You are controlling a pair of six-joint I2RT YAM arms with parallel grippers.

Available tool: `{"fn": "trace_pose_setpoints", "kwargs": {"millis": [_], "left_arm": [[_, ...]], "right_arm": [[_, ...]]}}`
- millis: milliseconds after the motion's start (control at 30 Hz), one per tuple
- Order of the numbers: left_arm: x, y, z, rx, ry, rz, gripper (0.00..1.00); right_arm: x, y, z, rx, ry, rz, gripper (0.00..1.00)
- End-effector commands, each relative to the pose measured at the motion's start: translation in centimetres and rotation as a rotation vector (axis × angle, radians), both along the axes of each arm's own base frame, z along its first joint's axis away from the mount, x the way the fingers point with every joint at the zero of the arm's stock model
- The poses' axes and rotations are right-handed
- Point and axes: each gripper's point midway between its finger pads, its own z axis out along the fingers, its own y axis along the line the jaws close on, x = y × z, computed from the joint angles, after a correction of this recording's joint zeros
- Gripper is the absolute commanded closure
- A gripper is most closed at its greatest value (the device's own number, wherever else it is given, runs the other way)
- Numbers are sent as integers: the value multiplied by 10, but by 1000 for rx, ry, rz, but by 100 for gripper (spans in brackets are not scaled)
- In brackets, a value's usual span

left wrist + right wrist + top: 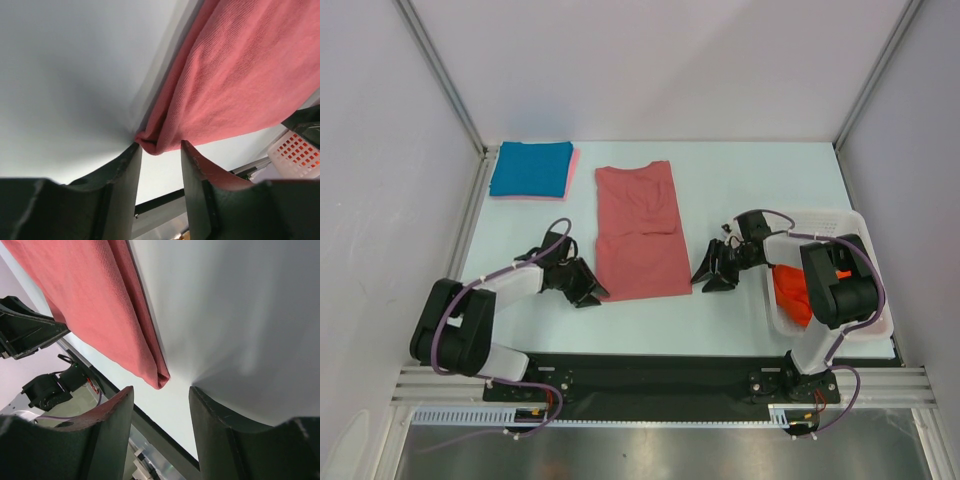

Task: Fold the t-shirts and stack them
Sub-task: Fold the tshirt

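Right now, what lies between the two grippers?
The salmon-red t-shirt, its near corners by the left gripper and right gripper; the top view shows it.

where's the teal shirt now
In the top view, the teal shirt lies folded at the far left corner of the table, on a pink shirt, left of the salmon-red shirt.

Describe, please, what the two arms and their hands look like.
The left arm and right arm have bulky black joints, white links and looping lilac-grey cables. The left hand and right hand are black, each with two broad fingers tapering to blunt tips.
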Motion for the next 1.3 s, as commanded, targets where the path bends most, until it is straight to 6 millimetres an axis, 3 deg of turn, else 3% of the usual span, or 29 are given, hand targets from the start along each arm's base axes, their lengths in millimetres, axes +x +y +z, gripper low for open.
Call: {"fn": "trace_pose_setpoints", "kwargs": {"millis": [0,133,300,400,433,600,667,867,1267], "left_arm": [[-7,31,-16,169,20,70,55],[-12,32,-19,170,33,81,50],[-14,28,-28,156,65,74,55],[-14,23,-30,155,79,53,65],[-15,23,-33,161,93,46,74],[-18,25,-33,179,97,28,96],[-20,26,-33,185,97,25,100],[-21,27,-34,194,100,13,100],[-21,28,-34,197,97,-4,99]], "right_arm": [[-4,-3,-4,-3,-7,9,46],[-3,-1,-3,5,-13,11,45],[-4,-1,-4,3,-11,20,46],[-5,-3,-7,-5,-7,20,45],[-6,-2,-7,-3,-8,21,44],[-8,2,-9,20,-4,17,33],[-9,4,-10,29,-4,16,32],[-19,9,-22,32,47,-3,41],[-15,3,-48,-48,85,-32,50]]}}
